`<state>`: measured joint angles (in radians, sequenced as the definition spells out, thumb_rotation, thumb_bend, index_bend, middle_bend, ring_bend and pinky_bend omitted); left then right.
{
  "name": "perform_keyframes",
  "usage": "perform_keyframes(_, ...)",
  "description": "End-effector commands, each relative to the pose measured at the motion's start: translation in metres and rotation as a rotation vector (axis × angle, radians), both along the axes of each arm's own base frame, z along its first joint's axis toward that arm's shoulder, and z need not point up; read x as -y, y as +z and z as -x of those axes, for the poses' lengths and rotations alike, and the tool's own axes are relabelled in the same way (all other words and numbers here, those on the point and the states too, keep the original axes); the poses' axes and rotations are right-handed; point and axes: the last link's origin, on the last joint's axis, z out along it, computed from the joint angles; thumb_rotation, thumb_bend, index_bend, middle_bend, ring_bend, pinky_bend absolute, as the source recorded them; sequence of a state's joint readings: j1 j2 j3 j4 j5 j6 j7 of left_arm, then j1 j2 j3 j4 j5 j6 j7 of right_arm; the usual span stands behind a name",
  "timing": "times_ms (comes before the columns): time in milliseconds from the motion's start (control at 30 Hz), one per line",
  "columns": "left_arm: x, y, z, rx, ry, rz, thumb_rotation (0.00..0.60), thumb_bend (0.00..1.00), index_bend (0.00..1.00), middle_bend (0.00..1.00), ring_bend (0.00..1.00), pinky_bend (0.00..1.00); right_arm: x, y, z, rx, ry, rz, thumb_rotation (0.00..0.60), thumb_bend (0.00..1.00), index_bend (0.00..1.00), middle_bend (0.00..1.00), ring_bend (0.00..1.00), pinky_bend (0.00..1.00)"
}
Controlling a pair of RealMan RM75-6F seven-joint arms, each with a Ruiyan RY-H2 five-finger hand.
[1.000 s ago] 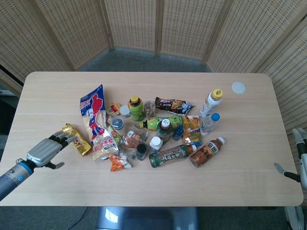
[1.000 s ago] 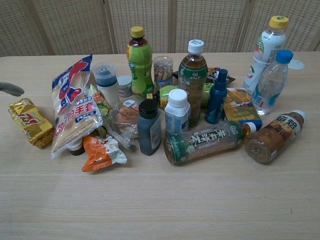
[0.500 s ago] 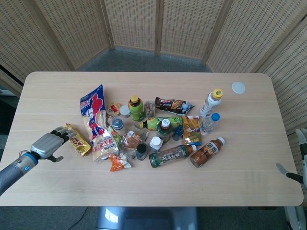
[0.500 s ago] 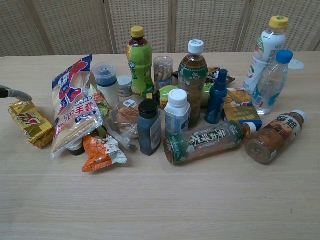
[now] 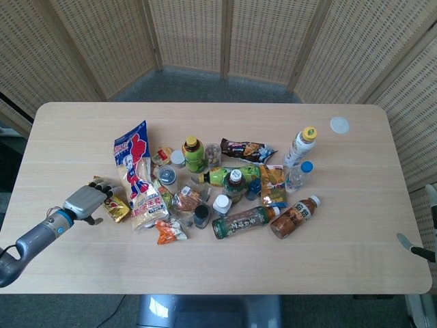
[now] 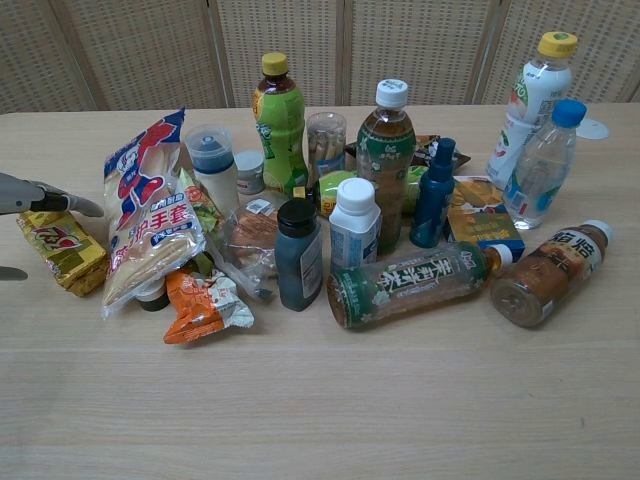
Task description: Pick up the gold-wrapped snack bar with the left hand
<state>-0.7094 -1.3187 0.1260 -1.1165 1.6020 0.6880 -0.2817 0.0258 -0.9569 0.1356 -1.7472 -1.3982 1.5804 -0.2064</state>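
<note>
The gold-wrapped snack bar point(image 5: 118, 210) lies flat on the table at the left edge of the pile; in the chest view the bar point(image 6: 60, 250) sits at the far left. My left hand point(image 5: 85, 201) hovers over its left end, fingers reaching across the top and thumb low on the near side. The chest view shows the left hand point(image 6: 30, 194) just above the bar, with its thumb apart from the wrapper. Nothing is gripped. Only a thin part of my right hand point(image 5: 414, 248) shows at the right frame edge, holding nothing.
A blue, red and white bag of gloves lies right beside the bar, with an orange packet point(image 5: 167, 232) nearer me. Bottles and small jars crowd the table's middle, including a lying green tea bottle point(image 5: 240, 221). A white lid point(image 5: 339, 125) sits far right.
My left hand has come down, its fingers still over the bar's left end. The right hand has barely moved.
</note>
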Motion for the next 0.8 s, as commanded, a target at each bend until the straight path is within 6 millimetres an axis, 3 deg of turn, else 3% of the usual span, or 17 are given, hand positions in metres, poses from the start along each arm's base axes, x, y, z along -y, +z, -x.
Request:
perform_keyframes(33,-0.001,-0.003,-0.001,0.001,-0.003,0.002,0.6,0.33,0.0,0.0,0.0,0.0,-0.001,0.001,0.0,0.0,-0.001,0.003,0.486,0.02,0.0,0.0,0.0,0.0)
perform_keyframes(200,0.002,-0.004,0.002,-0.005,-0.009,0.005,0.6,0.33,0.08,0.07,0.02,0.0,-0.001,0.002,0.001,0.004,-0.001,0.008,0.484,0.02,0.0,0.0,0.0,0.0)
perform_keyframes(300,0.005,-0.005,0.004,-0.006,-0.012,0.007,0.6,0.33,0.16,0.15,0.11,0.0,-0.001,0.001,0.001,0.006,0.002,0.01,0.487,0.02,0.0,0.0,0.0,0.0)
perform_keyframes(567,0.014,-0.009,0.012,-0.032,-0.043,0.006,0.6,0.33,0.26,0.26,0.21,0.01,-0.002,0.003,0.0,0.012,0.013,0.027,0.486,0.02,0.0,0.0,0.0,0.0)
perform_keyframes(800,0.017,-0.012,0.013,-0.031,-0.076,-0.032,0.6,0.33,0.38,0.35,0.33,0.25,-0.007,0.009,0.0,0.007,0.014,0.043,0.485,0.02,0.0,0.0,0.0,0.0)
